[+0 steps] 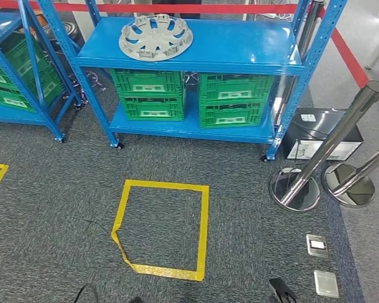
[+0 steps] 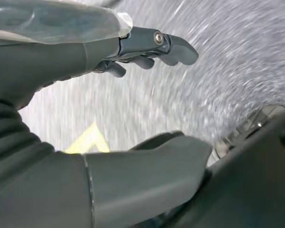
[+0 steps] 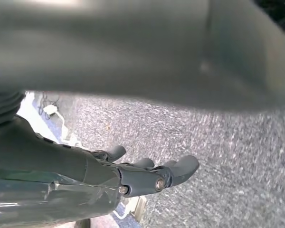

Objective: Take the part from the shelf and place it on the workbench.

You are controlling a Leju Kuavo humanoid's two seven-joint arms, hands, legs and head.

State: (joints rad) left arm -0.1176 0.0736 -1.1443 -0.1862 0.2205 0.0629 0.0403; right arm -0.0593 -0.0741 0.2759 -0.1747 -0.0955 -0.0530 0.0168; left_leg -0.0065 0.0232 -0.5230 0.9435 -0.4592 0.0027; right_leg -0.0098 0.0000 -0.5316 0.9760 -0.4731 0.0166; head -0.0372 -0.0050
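We see both hands empty over carpet: left hand (image 2: 109,118) and right hand (image 3: 109,142) with fingers (image 3: 176,168) spread apart. Part (image 1: 155,36) lies on the shelf (image 1: 235,47); wrist views blur.

My left hand (image 2: 134,156) looks like smooth matt grey plastic. The part (image 1: 155,36) on the painted blue metal shelf (image 1: 235,47) looks like dull silvery-grey plastic. Green crates (image 1: 149,95) are ribbed plastic. The floor (image 1: 59,208) is rough grey carpet; the posts (image 1: 340,139) are mirror-polished metal.
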